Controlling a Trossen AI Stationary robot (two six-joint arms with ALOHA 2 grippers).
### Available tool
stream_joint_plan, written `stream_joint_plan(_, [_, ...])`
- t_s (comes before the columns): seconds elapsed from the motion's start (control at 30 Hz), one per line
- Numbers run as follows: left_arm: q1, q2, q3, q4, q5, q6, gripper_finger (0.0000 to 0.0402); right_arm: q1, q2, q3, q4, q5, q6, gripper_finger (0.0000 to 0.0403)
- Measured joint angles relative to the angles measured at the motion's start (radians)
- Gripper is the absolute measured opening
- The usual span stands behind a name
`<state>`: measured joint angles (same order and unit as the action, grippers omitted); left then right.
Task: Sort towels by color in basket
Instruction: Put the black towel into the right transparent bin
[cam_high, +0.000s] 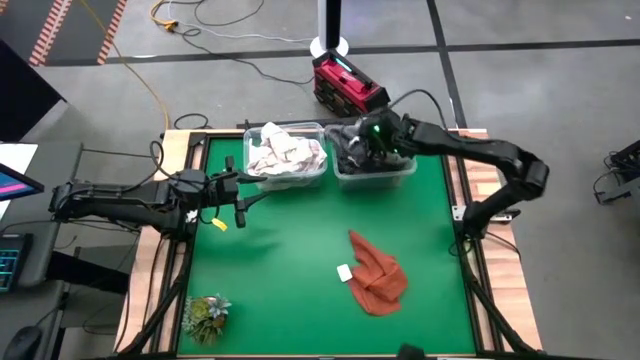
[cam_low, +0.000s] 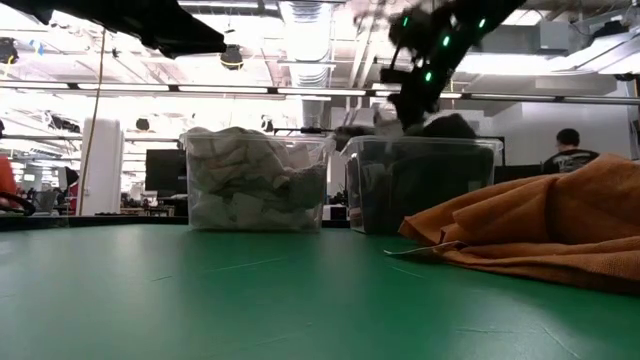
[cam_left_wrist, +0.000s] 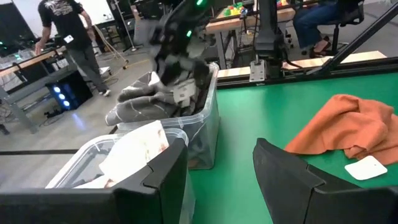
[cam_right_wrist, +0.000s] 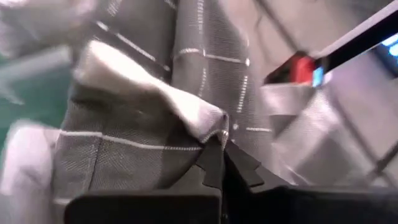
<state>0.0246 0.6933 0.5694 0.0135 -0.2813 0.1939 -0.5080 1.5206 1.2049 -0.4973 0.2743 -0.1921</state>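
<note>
Right gripper (cam_high: 372, 140) pinched closed over the grey-towel bin (cam_high: 375, 172) – left gripper (cam_high: 238, 196) open beside the white-towel bin (cam_high: 285, 176).

The high view looks straight down on the desk (cam_high: 300, 270); the low view, at desk height, shares both bins (cam_low: 255, 180) toward 12 o'clock.

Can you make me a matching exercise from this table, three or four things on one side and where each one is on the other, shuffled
Things:
1. rust orange towel
2. white towels
3. dark grey towels
4. green plant

Places:
A. table's near left corner
B. left clear bin
C. loose on the green mat
D. right clear bin, under the right gripper

Pairs: 1-C, 2-B, 3-D, 4-A
</note>
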Motion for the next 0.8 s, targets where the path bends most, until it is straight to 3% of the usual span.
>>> stream_joint_plan(0.1, [0.0, 0.0, 0.0, -0.001, 0.0, 0.015, 0.0173, -0.057, 0.086, 0.0, 0.005, -0.105, 0.004, 0.0023])
stream_joint_plan(0.37, [0.0, 0.0, 0.0, -0.002, -0.016, 0.046, 0.0173, -0.091, 0.199, 0.002, -0.028, -0.191, 0.042, 0.0036])
stream_joint_plan(0.57, [0.0, 0.0, 0.0, -0.009, -0.019, 0.029, 0.0173, -0.09, 0.114, 0.0, -0.068, -0.202, 0.053, 0.0051])
stream_joint_plan(0.8, [0.0, 0.0, 0.0, -0.004, 0.0, -0.005, 0.0173, -0.09, -0.029, 0.097, -0.203, -0.201, 0.092, 0.0144])
